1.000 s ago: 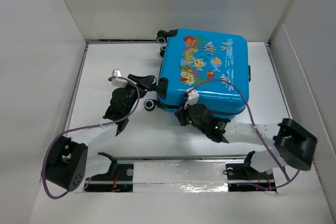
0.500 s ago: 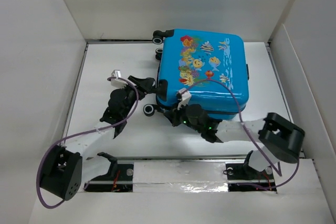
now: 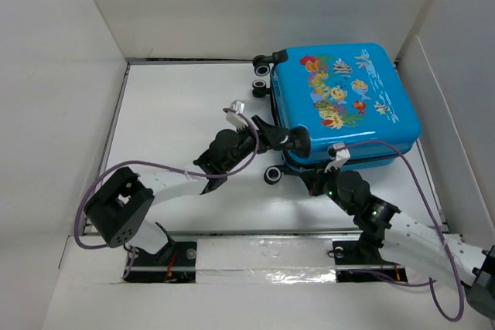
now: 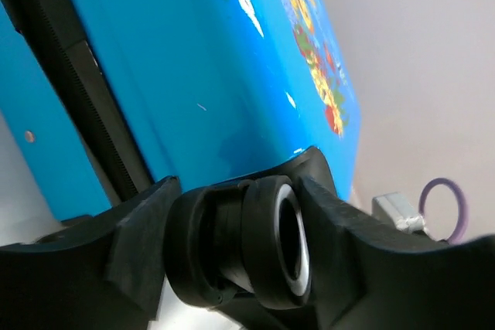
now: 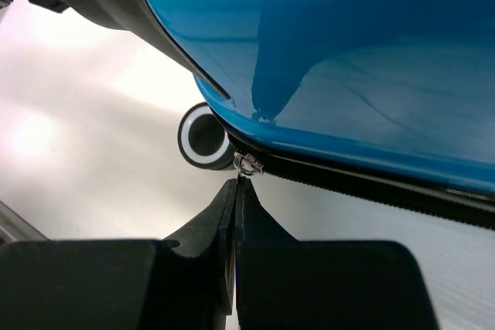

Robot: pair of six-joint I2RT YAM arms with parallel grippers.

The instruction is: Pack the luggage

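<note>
The luggage (image 3: 348,106), a bright-blue suitcase with a fish print, lies flat and closed at the back right of the table. My left gripper (image 3: 288,139) is at its near-left corner, around a black wheel (image 4: 255,245) that fills the space between both fingers; the blue shell (image 4: 193,59) rises just behind. My right gripper (image 3: 313,179) is at the front edge of the luggage (image 5: 348,52). It is shut on the small metal zipper pull (image 5: 247,165), which hangs from the black zip line beside another wheel (image 5: 203,135).
White walls box in the table on the left, back and right; the right wall (image 3: 433,75) stands close to the suitcase. Two rear wheels (image 3: 265,71) jut out at its far-left corner. Purple cables (image 3: 155,168) loop off both arms. A metal rail (image 3: 263,256) runs along the near edge.
The suitcase has slid and swung to the right, toward the right wall. Both arms moved right with it, and the right grip stayed shut while the left widened a little.
</note>
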